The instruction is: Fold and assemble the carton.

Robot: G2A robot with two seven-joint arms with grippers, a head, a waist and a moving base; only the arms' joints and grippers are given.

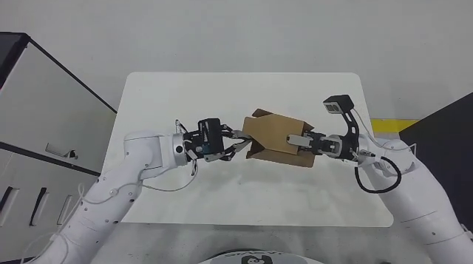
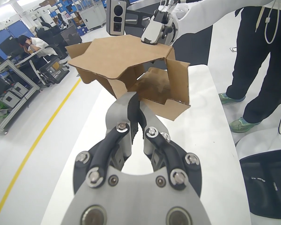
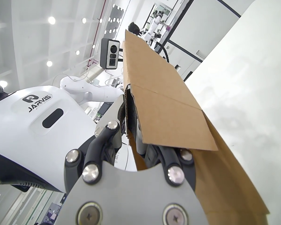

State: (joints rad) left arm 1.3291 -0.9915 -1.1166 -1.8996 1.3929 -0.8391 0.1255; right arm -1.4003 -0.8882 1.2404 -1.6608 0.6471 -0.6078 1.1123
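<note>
White surface (image 1: 185,197) lies beneath the carton (image 1: 277,138), held over its middle between the left claw (image 2: 132,101), clenched on a flap at the carton's left end, and the right claw (image 3: 130,118), clamped on a wall at its right end. I judge the job partway: the body is opened up, yet its flaps stand loose, none tucked. How the right end is folded is hidden behind panels.

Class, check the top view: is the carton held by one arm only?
No: the left gripper grips one end of the carton, and the right gripper grips the opposite end.
</note>
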